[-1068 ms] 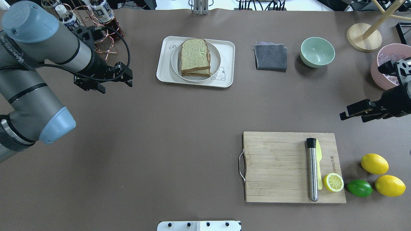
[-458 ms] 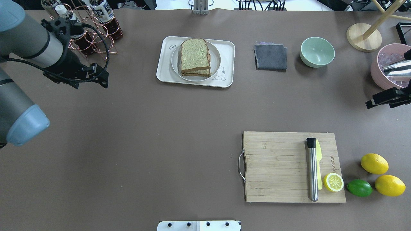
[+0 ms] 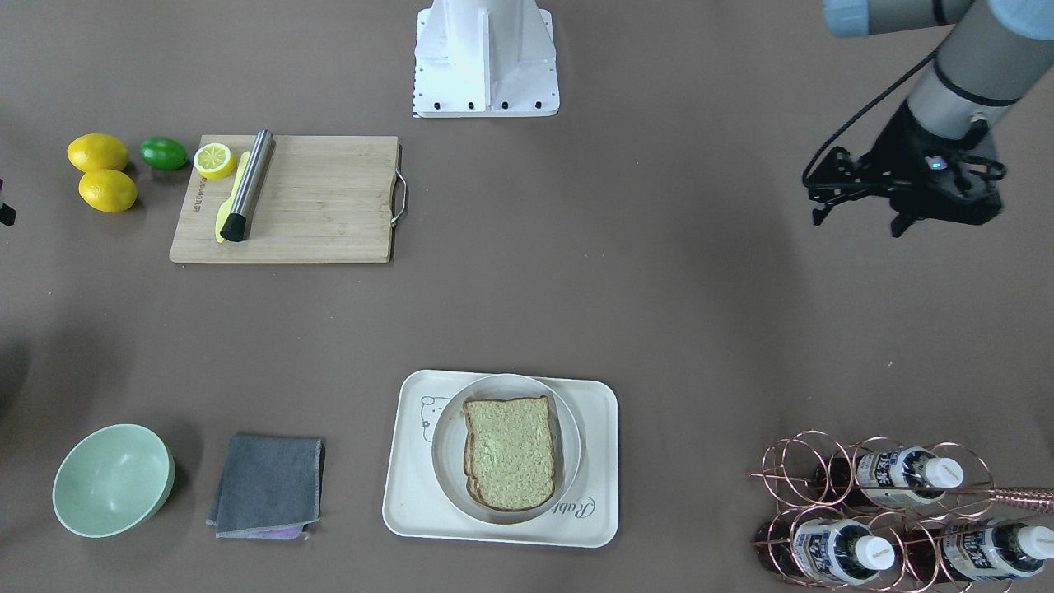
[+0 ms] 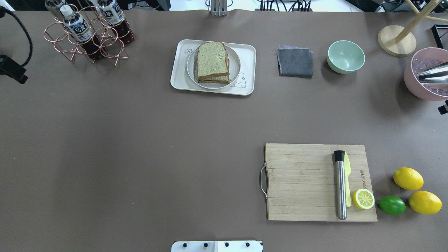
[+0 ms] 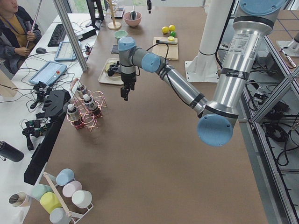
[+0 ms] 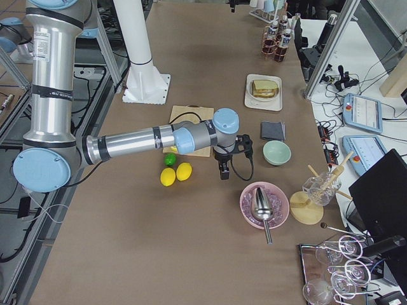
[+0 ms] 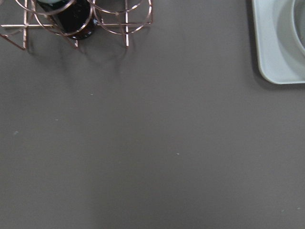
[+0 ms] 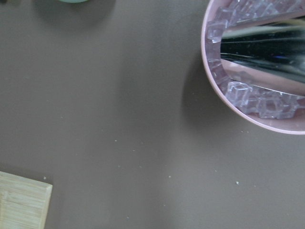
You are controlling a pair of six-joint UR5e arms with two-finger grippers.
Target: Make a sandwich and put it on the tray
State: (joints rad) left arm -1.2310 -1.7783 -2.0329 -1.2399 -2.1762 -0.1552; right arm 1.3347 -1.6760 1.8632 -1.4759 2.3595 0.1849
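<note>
The sandwich, two square tan bread slices with dark brown crust, lies stacked on a round white plate. The plate sits inside the cream-white rounded-rectangle tray with the bear drawing, at 12 o'clock on the brown tabletop in the overhead view. Only the top slice and the crust edges of both slices show; no filling is visible between them. Judged from how things lie, the sandwich looks assembled and delivered.

The left pincer hangs over bare tabletop at about 9 o'clock from the tray, well apart from it and near the copper wire bottle rack. It stands wide open. The right pincer is far out at 3 o'clock, near the pink bowl of ice cubes holding a metal scoop. It is open too, though I cannot tell how wide. Neither wrist view shows anything held.

If the sandwich needs nudging, it is probably light and soft. It would likely give under a squeeze, and the top slice could slide off the lower one — so a pinch on the flat faces looks risky. The firmer hold is across both crust edges at once, at the 6 o'clock side where they lie nearly flush. Safer still is the plate's rim, stiff though likely slippery.
</note>
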